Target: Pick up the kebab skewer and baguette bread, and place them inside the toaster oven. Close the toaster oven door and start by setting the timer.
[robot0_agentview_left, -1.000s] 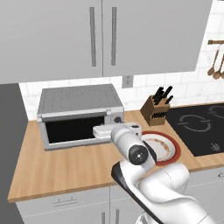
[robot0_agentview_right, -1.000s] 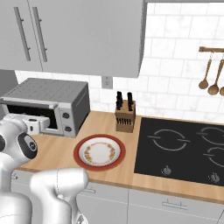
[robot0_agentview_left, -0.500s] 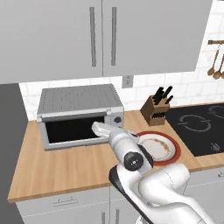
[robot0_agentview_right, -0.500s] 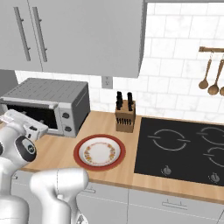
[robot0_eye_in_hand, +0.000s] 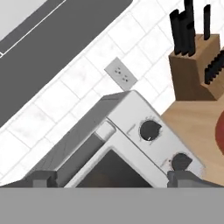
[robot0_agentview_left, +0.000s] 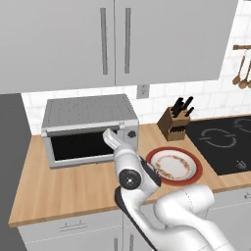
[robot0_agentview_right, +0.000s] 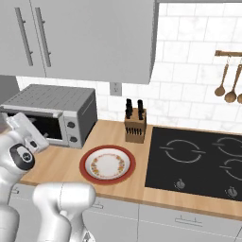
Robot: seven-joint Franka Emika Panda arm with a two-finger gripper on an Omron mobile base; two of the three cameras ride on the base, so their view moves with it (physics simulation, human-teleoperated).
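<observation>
The toaster oven (robot0_agentview_left: 90,130) sits at the back of the worktop (robot0_agentview_left: 63,184), against the tiled wall, left of the knife block (robot0_agentview_left: 174,121). It is a heavy, stiff metal box, so I think it will stay put when I push on it. Its door (robot0_agentview_left: 83,145) looks shut to me (dark glass, standing up flat at the front). The parts I would take hold of are the two round knobs. In the hand view I see the top knob (robot0_eye_in_hand: 150,130) and the lower knob (robot0_eye_in_hand: 181,162) on the grey panel at the right side. They are small, hard and maybe a bit slippery, so I think a pinch from both sides, then a twist, is the way.

I cannot make out the skewer or the bread inside; the glass is too dark. The red-rimmed plate (robot0_agentview_left: 173,165) on the worktop has no food on it.

My arm bends up from the base and reaches left, with the hand just in front of the oven's right end. The pincer (robot0_eye_in_hand: 116,177) has its tips wide apart and grips nothing.
</observation>
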